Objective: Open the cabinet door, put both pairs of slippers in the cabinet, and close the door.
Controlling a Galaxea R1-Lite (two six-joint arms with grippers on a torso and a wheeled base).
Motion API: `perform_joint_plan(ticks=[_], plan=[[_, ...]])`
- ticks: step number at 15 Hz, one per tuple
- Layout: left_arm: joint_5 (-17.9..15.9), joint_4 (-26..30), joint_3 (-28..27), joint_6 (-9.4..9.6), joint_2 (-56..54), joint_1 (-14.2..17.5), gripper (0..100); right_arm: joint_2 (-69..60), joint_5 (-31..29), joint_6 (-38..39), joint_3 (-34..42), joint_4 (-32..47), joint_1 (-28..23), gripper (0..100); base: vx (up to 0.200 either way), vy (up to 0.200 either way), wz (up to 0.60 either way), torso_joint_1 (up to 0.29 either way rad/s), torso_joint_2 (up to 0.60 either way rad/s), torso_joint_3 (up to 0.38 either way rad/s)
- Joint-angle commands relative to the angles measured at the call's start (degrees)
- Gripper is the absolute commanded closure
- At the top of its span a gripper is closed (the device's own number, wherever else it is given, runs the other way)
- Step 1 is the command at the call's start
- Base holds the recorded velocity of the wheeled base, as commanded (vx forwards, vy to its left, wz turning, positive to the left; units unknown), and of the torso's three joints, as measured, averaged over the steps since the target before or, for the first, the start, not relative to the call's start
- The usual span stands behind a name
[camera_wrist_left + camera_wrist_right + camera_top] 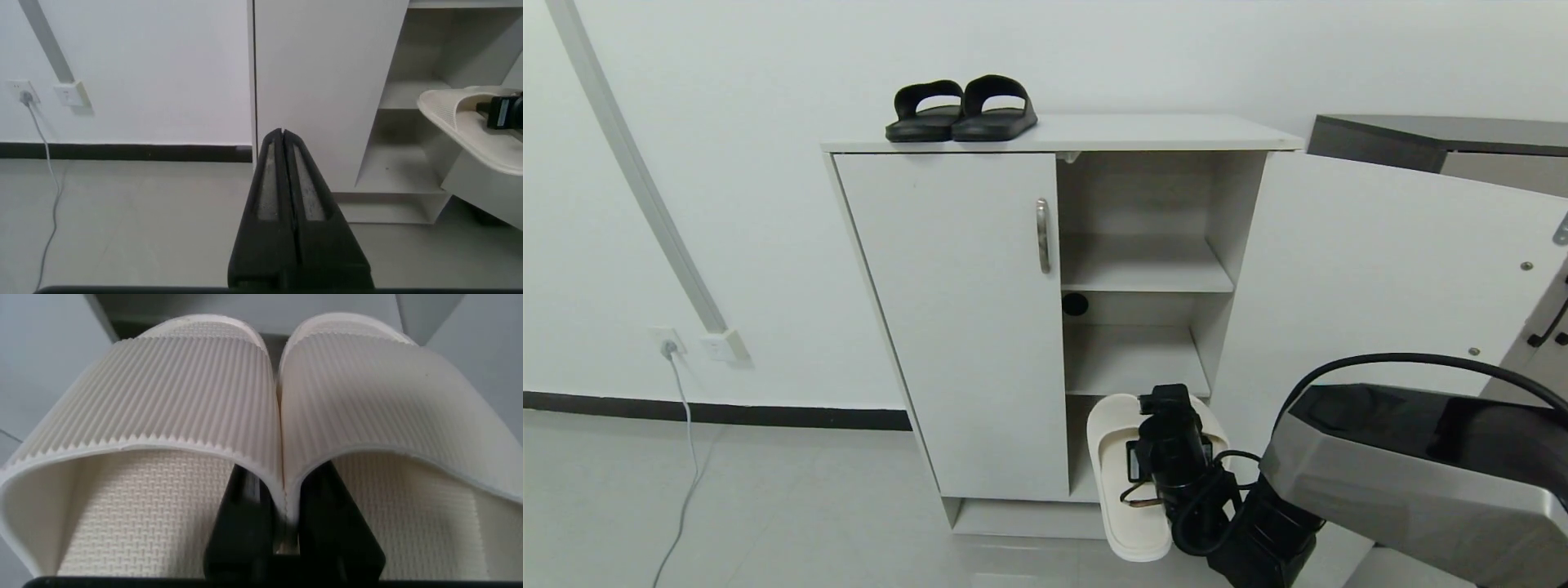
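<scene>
A white cabinet stands against the wall with its right door swung open and its left door shut. A pair of black slippers rests on the cabinet top at the left. My right gripper is shut on the inner strap edges of a pair of white slippers, held just in front of the bottom compartment. In the right wrist view the two white slippers sit side by side on my fingers. My left gripper is shut with nothing in it, pointing at the cabinet's shut left door.
Three shelves show inside the open right half. A wall socket with a grey cable sits at the left, and a grey trunking strip runs up the wall. A grey unit stands behind the open door.
</scene>
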Motion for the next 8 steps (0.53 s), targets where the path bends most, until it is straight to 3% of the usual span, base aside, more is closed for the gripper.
perform_joint_plan(ticks=[1,8], plan=[[0.0,0.0,0.0,0.02,0.1,0.0,100,1.1,0.0,0.0,-0.5,0.0,0.0,100,0.0,0.0,0.0,0.002,0.01,-0.168],[0.2,-0.1,0.1,-0.16,0.1,0.0,100,3.4,-0.6,-0.6,-2.7,-2.8,-0.2,100,0.0,0.0,0.0,0.002,0.0,-0.184]])
